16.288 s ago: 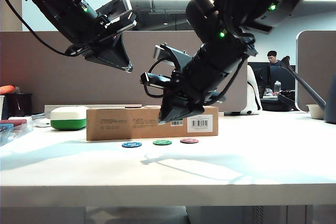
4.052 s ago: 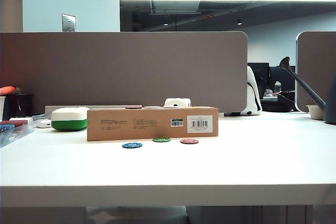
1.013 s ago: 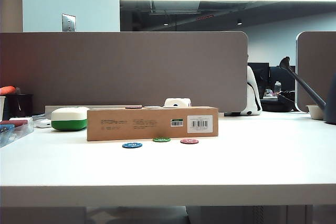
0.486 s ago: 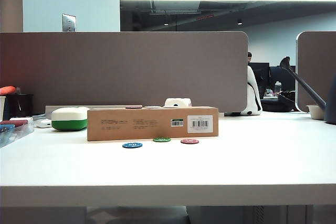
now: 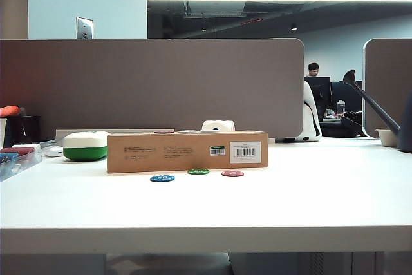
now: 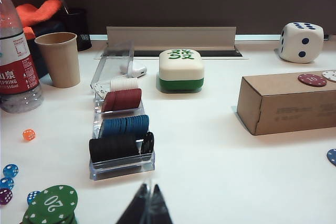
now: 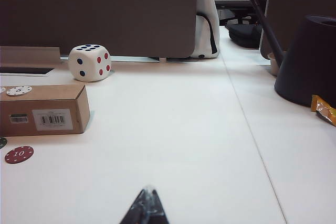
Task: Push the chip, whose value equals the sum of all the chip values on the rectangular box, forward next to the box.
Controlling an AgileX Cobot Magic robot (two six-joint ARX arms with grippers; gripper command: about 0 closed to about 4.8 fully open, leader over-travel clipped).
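The green chip (image 5: 198, 171) lies flat on the white table just in front of the rectangular box (image 5: 187, 151), nearer to it than the blue chip (image 5: 162, 178) and the red chip (image 5: 232, 173) on either side. On the box's (image 6: 286, 103) top lie a red chip (image 6: 312, 80) marked 10 and a white chip (image 7: 19, 91). Neither arm shows in the exterior view. My left gripper (image 6: 148, 192) is shut and empty, hovering near a chip rack. My right gripper (image 7: 148, 190) is shut and empty over bare table, well away from the box (image 7: 42, 108).
A clear chip rack (image 6: 122, 129), a stack of green 20 chips (image 6: 51, 205), a paper cup (image 6: 59, 59) and a bottle (image 6: 16, 66) stand at the left. A white-and-green case (image 5: 84, 145) and a large die (image 7: 90, 62) sit behind the box. A dark container (image 7: 310, 61) stands at the right.
Both arms have left the exterior view since the oldest frame, and the green chip lies slightly closer to the box. Over the last second nothing on the table moved.
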